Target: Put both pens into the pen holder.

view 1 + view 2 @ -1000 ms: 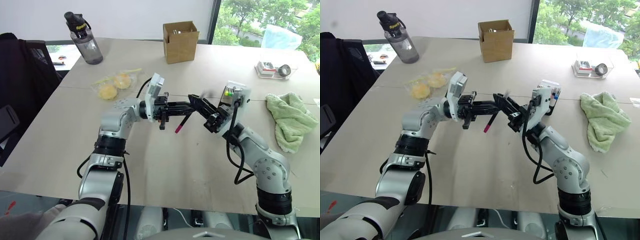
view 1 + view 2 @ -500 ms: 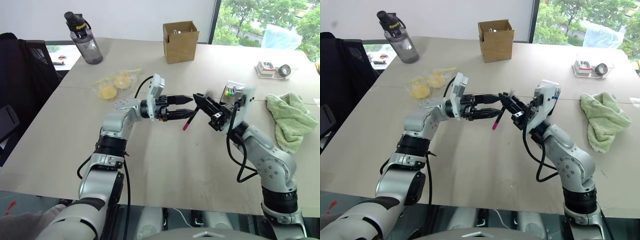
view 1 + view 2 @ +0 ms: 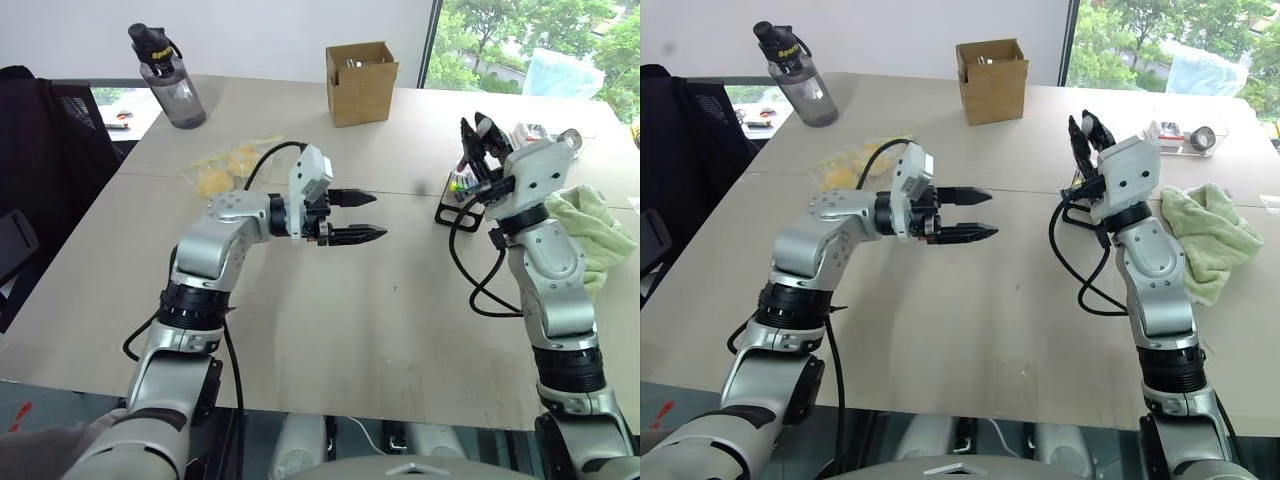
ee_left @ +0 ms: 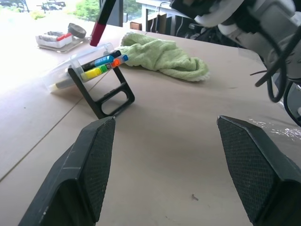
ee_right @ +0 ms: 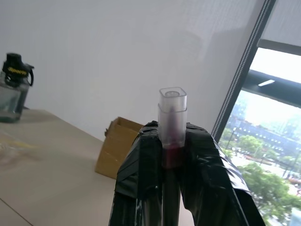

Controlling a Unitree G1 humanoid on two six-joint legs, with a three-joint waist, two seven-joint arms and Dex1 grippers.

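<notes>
Item, right gripper (image 5: 171, 155): clamped on our pink-ended pen (image 5: 172, 123), raised above the pen holder (image 4: 96, 80) near the desk's (image 3: 330, 300) right edge. Left gripper (image 3: 352, 216): jaws apart, empty. We judge the pen light, stiff, slippery; grip mid-barrel.

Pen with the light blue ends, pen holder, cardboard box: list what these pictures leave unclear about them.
- Light-blue pen: it is in the pen holder, its far end unclear.
- Pen holder: in the eye views the right gripper, shut on the pink-ended pen, and its wrist cover most of it; free slots cannot be counted.
- Cardboard box: its walls hide the contents.
</notes>
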